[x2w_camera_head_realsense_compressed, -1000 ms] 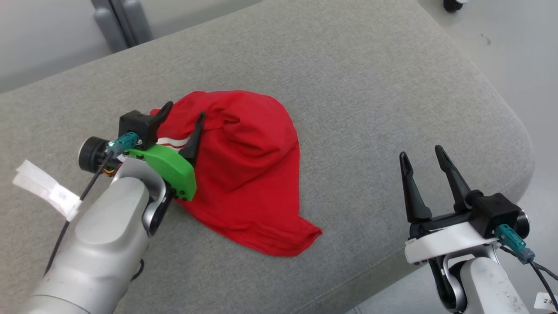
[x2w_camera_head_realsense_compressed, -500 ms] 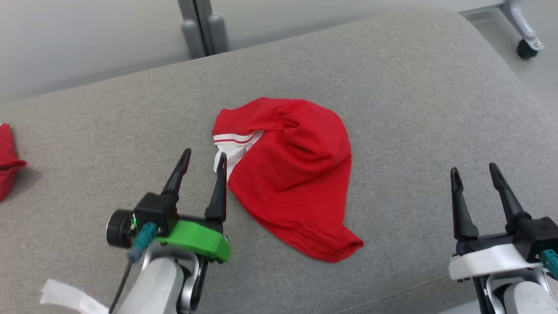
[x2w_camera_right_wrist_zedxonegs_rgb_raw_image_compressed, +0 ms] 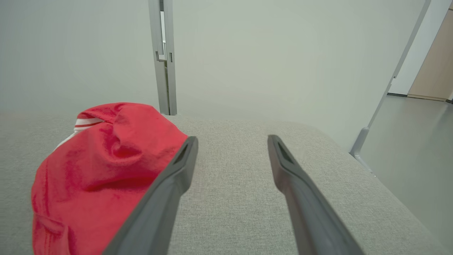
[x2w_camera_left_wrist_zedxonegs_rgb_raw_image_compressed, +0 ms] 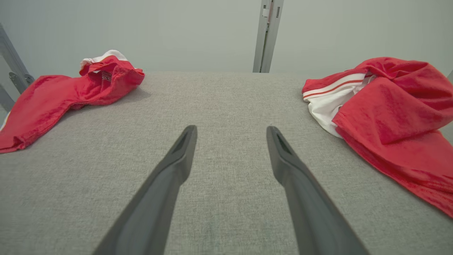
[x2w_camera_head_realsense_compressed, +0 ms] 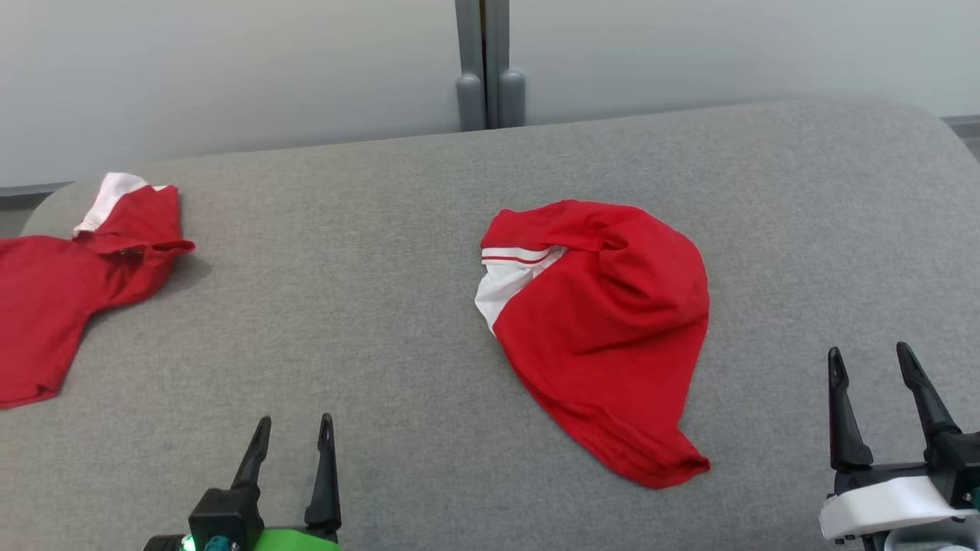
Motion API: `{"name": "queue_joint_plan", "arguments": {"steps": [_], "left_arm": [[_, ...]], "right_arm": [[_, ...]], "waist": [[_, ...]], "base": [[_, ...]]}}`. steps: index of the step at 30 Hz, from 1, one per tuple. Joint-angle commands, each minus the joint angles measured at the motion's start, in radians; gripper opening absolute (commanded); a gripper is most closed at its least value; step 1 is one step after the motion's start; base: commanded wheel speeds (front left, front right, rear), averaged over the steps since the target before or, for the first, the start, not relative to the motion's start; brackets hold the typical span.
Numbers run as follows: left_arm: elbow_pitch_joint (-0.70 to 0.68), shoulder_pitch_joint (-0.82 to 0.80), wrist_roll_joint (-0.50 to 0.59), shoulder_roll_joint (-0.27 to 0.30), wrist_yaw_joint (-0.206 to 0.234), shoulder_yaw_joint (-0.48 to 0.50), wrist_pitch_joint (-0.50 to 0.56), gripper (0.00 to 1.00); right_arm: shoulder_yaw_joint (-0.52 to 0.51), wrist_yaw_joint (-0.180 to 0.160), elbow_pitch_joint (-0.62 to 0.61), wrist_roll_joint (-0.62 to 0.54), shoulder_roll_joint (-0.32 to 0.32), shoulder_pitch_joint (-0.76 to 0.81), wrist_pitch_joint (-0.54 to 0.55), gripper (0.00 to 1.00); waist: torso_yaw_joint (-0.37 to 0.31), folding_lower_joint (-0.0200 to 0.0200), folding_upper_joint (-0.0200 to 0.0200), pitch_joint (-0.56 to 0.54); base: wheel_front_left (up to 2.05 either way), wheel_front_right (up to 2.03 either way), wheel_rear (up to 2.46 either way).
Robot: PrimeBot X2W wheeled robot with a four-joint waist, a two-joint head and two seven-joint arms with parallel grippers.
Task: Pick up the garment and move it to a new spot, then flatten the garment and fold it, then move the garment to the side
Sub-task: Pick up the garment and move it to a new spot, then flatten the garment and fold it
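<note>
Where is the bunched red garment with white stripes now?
In the head view the bunched garment lies right of centre on the grey cushion, between left gripper and right gripper, touching neither.

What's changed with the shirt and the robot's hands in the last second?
The left gripper drew back from the striped edge of the red shirt, open and empty. The camera turned, bringing a second garment into view. The shirt stays crumpled on the cushion; the right gripper stays open.
</note>
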Motion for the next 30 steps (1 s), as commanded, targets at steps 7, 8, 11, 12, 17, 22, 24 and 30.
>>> {"name": "queue_joint_plan", "arguments": {"steps": [7,8,11,12,17,22,24,30], "left_arm": [[0.01,0.052,0.042,-0.027,-0.041,0.057,0.0,1.0],[0.009,0.053,0.043,-0.029,-0.044,0.063,0.0,1.0],[0.012,0.055,0.049,-0.033,-0.054,0.077,0.0,1.0],[0.013,0.054,0.05,-0.034,-0.055,0.078,0.0,1.0],[0.014,0.045,0.06,-0.038,-0.068,0.083,0.0,1.0],[0.007,0.026,0.049,-0.039,-0.081,0.064,0.0,1.0],[0.0,0.005,0.055,-0.039,-0.089,0.038,0.0,1.0],[0.025,-0.094,0.045,-0.038,-0.12,-0.11,0.0,1.0]], "right_arm": [[-0.003,-0.002,0.024,-0.005,0.01,0.029,0.0,1.0],[-0.001,-0.002,0.027,-0.006,0.011,0.029,0.0,1.0],[0.006,-0.002,0.038,-0.007,0.014,0.023,0.0,1.0],[0.009,-0.002,0.041,-0.007,0.015,0.02,0.0,1.0],[0.018,-0.002,0.046,-0.003,0.017,0.009,0.0,1.0],[0.03,-0.002,0.05,0.001,0.018,-0.004,0.0,1.0],[0.035,-0.002,0.047,0.003,0.018,-0.012,0.0,1.0],[0.038,-0.002,0.033,0.01,0.013,-0.043,0.0,1.0]], "waist": [[0.057,0.0,0.0,-0.05],[0.058,0.0,0.0,-0.051],[0.061,0.0,0.0,-0.053],[0.061,0.0,0.0,-0.053],[0.063,0.0,0.0,-0.051],[0.047,0.0,0.0,-0.044],[0.033,0.0,0.0,-0.037],[-0.027,0.0,0.0,0.008]], "base": [[0.0,0.0,0.0],[0.0,0.0,0.0],[0.0,0.0,0.0],[0.0,0.0,0.0],[0.0,0.0,0.0],[0.0,0.0,0.0],[0.0,0.0,0.0],[0.0,0.0,0.0]]}}
